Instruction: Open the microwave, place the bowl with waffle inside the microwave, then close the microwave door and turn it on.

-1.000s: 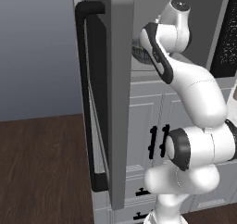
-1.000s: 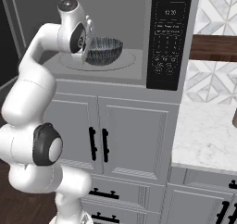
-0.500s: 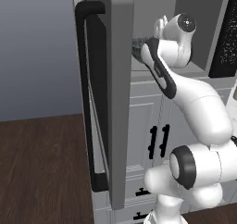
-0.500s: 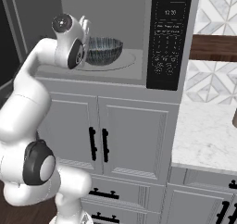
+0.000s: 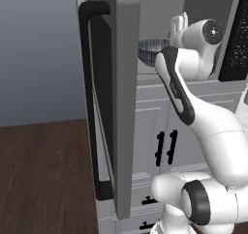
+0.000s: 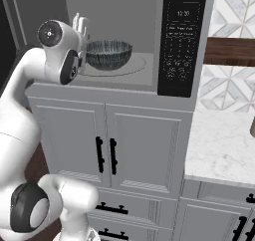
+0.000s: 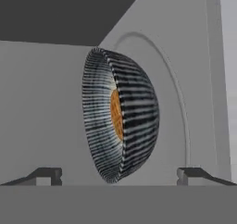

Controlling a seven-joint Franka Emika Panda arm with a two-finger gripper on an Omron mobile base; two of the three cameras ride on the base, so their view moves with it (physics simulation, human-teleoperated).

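Note:
The microwave [image 6: 182,41] stands open, with its door [image 5: 114,83] swung out to the left and the black bar handle [image 5: 92,102] facing me. The dark-patterned bowl [image 6: 108,54] rests on the round turntable [image 6: 137,65] inside the grey cavity. It also shows behind the door's edge [image 5: 150,49]. In the hand view the bowl [image 7: 120,116] appears rolled on its side, and the orange waffle [image 7: 115,114] lies in it. My gripper [image 6: 79,26] is open at the cavity's left side, a little apart from the bowl, with nothing between its fingers [image 7: 46,174]. The gripper [image 5: 178,25] also pokes up above the arm.
Grey panelled cabinet doors [image 6: 139,150] with black handles sit below the microwave. A marble counter [image 6: 219,145] and a wooden shelf [image 6: 229,51] lie to the right. The open door juts out over the dark wood floor [image 5: 43,180] on the left.
The hand has drawn back from the bowl toward the cavity's left side and front. The bowl stays on the turntable, and the gripper stays open.

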